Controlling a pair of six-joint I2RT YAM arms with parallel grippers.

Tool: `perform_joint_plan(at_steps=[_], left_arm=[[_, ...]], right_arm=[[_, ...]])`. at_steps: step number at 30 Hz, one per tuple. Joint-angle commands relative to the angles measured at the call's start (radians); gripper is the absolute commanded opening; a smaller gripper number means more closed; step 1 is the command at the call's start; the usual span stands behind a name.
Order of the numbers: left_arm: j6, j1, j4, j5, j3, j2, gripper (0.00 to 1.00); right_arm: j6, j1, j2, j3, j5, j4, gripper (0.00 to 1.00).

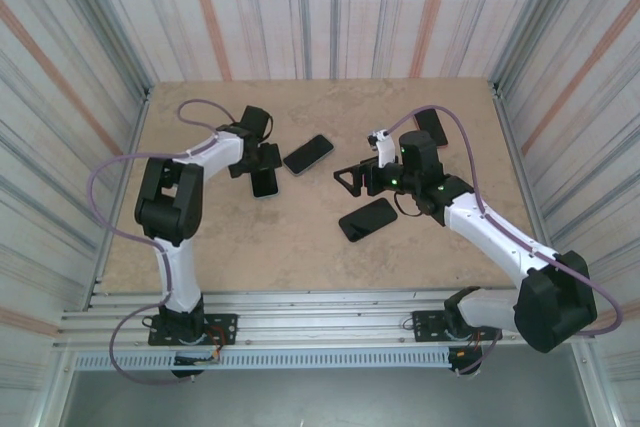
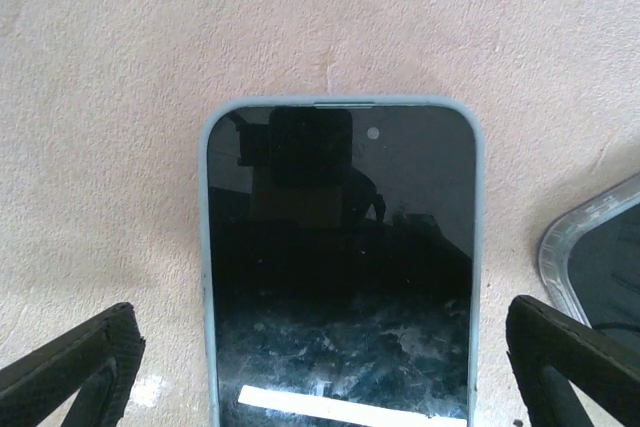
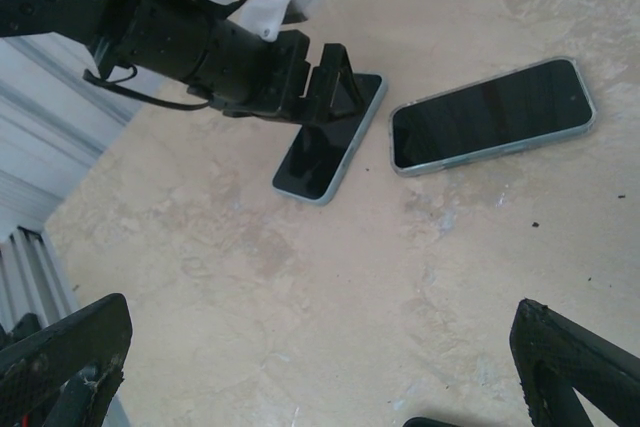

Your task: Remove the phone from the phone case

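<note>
Progress nil, by look of it: phone [image 2: 340,277] sits fully inside light-blue case [image 2: 208,247], flat on tabletop [image 2: 120,97]. Left claw [image 2: 320,367] released, straddling that case, no contact seen. Right claw [image 3: 320,357] released, well apart from case. Gripping and peeling case off not yet done

Four phones [image 1: 264,188] [image 1: 308,154] [image 1: 368,219] [image 1: 432,127], two arms [image 1: 172,202] [image 1: 490,232]
</note>
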State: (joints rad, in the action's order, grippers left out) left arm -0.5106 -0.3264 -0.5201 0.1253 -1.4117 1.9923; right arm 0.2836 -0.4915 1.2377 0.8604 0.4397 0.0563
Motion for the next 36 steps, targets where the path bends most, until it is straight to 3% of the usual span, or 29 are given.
perform_joint_plan(at_steps=[1, 12, 23, 36], left_arm=[[-0.029, -0.017, -0.034, 0.025, -0.037, 0.034, 0.97], [-0.063, -0.036, -0.095, 0.073, -0.081, 0.096, 0.91], [-0.066, -0.042, -0.115, 0.075, -0.091, 0.152, 0.71], [-0.056, -0.027, -0.133, -0.001, -0.127, -0.015, 0.64]], right_arm=[[0.018, -0.007, 0.006, 0.016, -0.021, 0.017, 0.99], [0.011, -0.007, 0.002, 0.001, -0.042, 0.028, 0.99], [0.014, -0.007, 0.014, 0.005, -0.038, 0.019, 0.99], [0.198, -0.011, 0.078, -0.053, 0.051, -0.189, 1.0]])
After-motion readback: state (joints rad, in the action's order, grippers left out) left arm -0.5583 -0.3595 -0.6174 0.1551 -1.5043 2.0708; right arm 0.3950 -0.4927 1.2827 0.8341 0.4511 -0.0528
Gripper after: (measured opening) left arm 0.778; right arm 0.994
